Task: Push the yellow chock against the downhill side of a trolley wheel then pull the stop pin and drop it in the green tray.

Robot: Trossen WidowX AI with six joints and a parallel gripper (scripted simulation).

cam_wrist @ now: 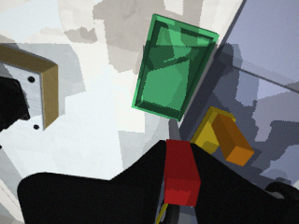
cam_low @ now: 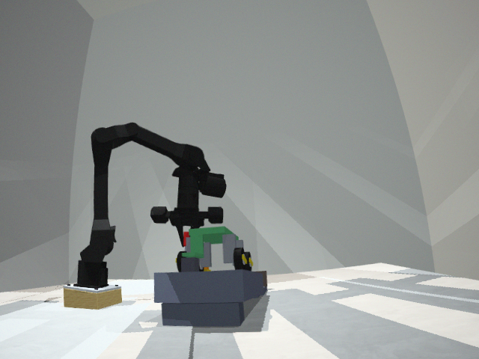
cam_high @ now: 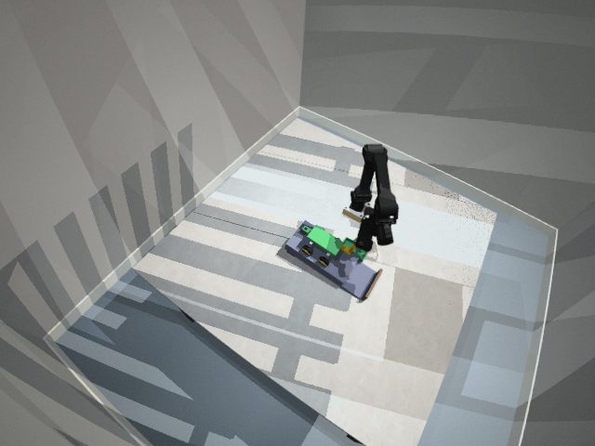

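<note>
Red-headed stop pin point(cam_low: 186, 238) point(cam_wrist: 181, 173) between the tool's point(cam_low: 186, 240) point(cam_wrist: 178, 144) closed fingertips.

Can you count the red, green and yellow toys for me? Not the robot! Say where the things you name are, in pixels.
Red: 1, the stop pin point(cam_low: 185, 238) point(cam_wrist: 181, 173)
Green: 2, the trolley point(cam_high: 323, 240) point(cam_low: 209, 230) point(cam_wrist: 286, 189) and the tray point(cam_high: 360, 254) point(cam_wrist: 165, 89)
Yellow: 1, the chock point(cam_high: 348, 249) point(cam_low: 206, 268) point(cam_wrist: 231, 140) with its orange handle
Total: 4

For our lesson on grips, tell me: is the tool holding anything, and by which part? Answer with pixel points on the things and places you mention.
Yes: the stop pin, held by its red head point(cam_low: 186, 238) point(cam_wrist: 181, 173), between the tool's fingers; its grey shaft point(cam_wrist: 174, 127) sticks out beyond the fingertips.
</note>
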